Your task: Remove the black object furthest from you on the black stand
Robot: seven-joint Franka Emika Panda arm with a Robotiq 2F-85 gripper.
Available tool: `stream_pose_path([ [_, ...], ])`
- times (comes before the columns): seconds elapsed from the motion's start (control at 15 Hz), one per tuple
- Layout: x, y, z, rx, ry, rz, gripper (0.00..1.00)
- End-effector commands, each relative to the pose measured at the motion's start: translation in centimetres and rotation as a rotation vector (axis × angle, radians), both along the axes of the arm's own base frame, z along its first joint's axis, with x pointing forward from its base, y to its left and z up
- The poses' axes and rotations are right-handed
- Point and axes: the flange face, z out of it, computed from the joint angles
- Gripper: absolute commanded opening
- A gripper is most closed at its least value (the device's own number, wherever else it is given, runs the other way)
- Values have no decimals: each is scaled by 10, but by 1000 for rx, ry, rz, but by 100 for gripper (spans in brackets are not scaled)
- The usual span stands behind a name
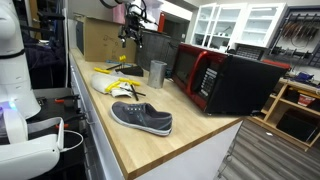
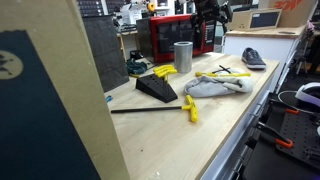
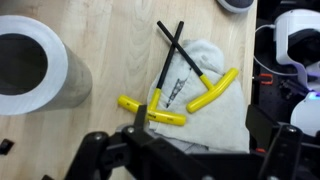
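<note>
In an exterior view, a loose key (image 2: 150, 109) lies flat on the wooden counter (image 2: 235, 115). Its thin black shaft runs left to right, and its yellow handle sits crosswise at the right end. Just beyond it stands the black stand (image 2: 157, 89), a low wedge whose long axis also runs roughly left to right and which slopes up toward the far side. The racked keys (image 2: 165, 72) show only as yellow handles at the stand's far upper edge. Their black shafts are lost against the stand, so which way they point cannot be told.

To the right and farther back is a metal cylinder (image 2: 183, 55), with the red microwave (image 2: 168, 38) behind it. Right of the stand, a pale cloth (image 2: 222, 88) carries more yellow-handled keys. In the wrist view, two of these cloth keys (image 3: 170, 70) cross their black shafts like an X, with the handles toward the near edge. Farthest right lies the grey sneaker (image 2: 253, 58).

The gripper (image 1: 129, 35) hangs high above the middle of the counter, well apart from the stand. Its jaws are spread fully open. Any writing on the stand or the tools is too small to read.
</note>
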Motion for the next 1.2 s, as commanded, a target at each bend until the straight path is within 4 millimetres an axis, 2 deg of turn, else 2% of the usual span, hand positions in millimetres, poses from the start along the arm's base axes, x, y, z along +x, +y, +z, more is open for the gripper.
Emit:
stream_pose_path([
  [0.0, 3, 7, 21, 100, -59, -163, 100],
  [0.2, 7, 18, 27, 180, -100, -303, 100],
  [0.4, 18, 28, 19, 244, -133, -455, 100],
  [0.93, 61, 35, -35, 371, -312, -829, 100],
  [1.13, 72, 34, -45, 400, -381, -969, 100],
])
